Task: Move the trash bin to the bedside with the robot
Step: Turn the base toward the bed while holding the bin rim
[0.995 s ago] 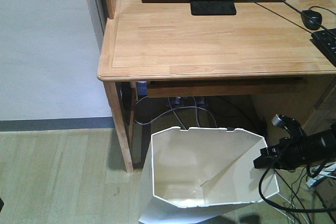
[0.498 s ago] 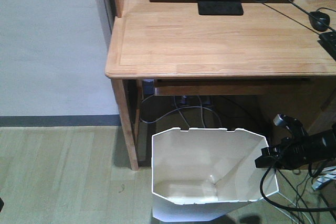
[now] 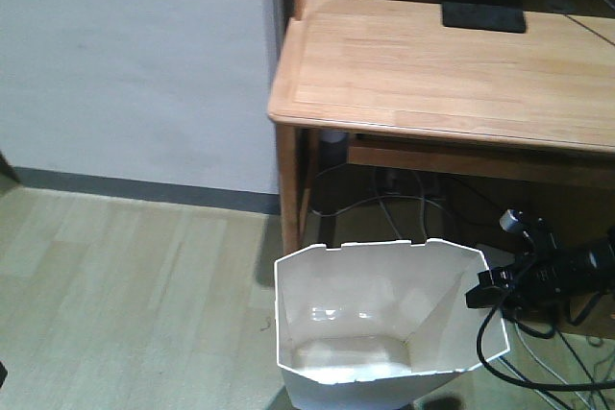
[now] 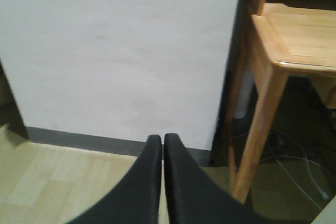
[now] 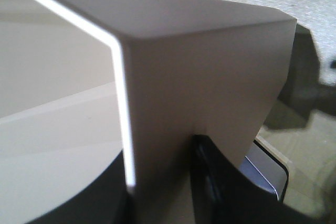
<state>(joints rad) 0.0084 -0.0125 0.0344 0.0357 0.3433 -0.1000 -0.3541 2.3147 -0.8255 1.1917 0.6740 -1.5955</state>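
The white faceted trash bin (image 3: 375, 319) hangs above the floor at the bottom of the front view, empty inside. My right gripper (image 3: 483, 292) is shut on the bin's right rim, one jaw inside and one outside; the right wrist view shows the bin wall (image 5: 205, 72) clamped between the black fingers (image 5: 220, 182). My left gripper (image 4: 162, 139) is shut and empty, pointing at the white wall above the floor. The bed is out of view.
A wooden desk (image 3: 432, 74) stands at the upper right, with its leg (image 3: 288, 189) just behind the bin and cables (image 3: 384, 201) beneath. A white wall (image 3: 135, 55) with a dark baseboard (image 3: 144, 189) fills the left. Pale wood floor (image 3: 125, 304) lies to the left.
The view has swung left: the desk has shifted to the right in frame and more wall and floor show. The bin stays held in the same place relative to my right gripper.
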